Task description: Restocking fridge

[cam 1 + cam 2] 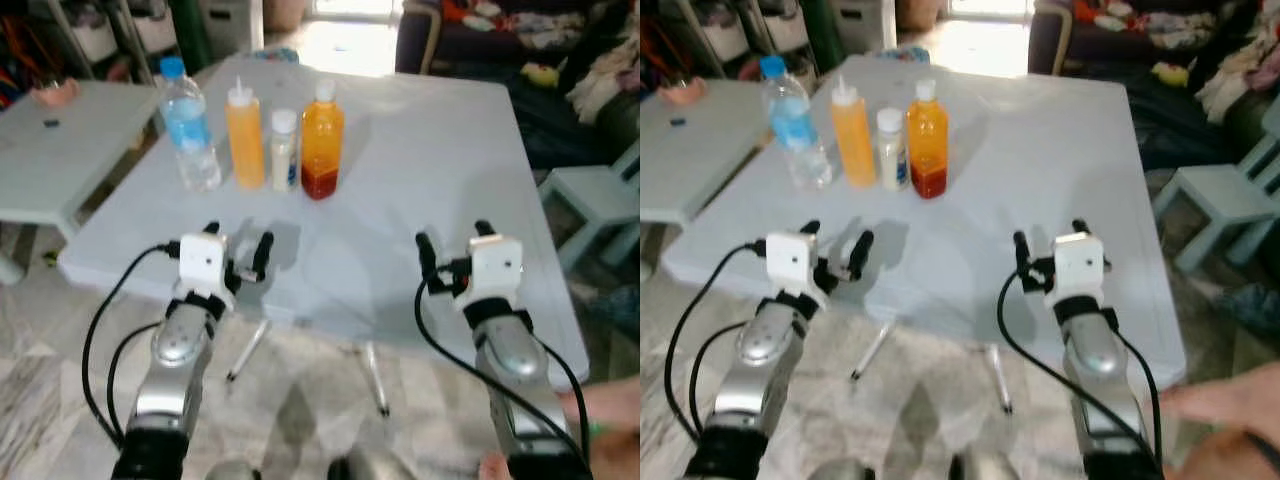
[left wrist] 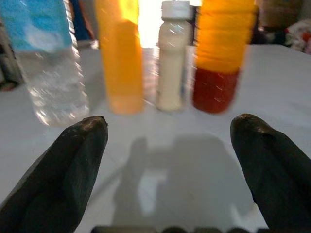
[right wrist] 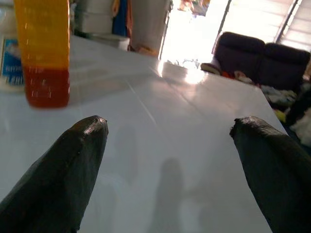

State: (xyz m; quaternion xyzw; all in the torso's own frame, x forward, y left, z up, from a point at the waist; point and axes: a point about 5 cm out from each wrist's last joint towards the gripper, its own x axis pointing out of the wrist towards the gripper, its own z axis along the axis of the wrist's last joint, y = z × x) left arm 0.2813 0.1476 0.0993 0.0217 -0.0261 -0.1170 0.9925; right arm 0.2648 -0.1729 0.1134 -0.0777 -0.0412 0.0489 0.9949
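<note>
Left wrist view: left gripper (image 2: 167, 141), jaws wide, before four bottles (image 1: 260, 135).

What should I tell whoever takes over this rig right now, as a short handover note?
Left claw: open, empty, over the near edge of the white table, aimed at the row of bottles.
Right claw: open, empty, over the near edge further right, nothing in front of it.
Bottles stand upright in a row at the table's far left: water bottle, orange squeeze bottle, small white bottle, orange juice bottle.
A person's hand is close by the right arm.
Done: nothing picked up yet.
Left: grasp each bottle and take it to the fridge.
</note>
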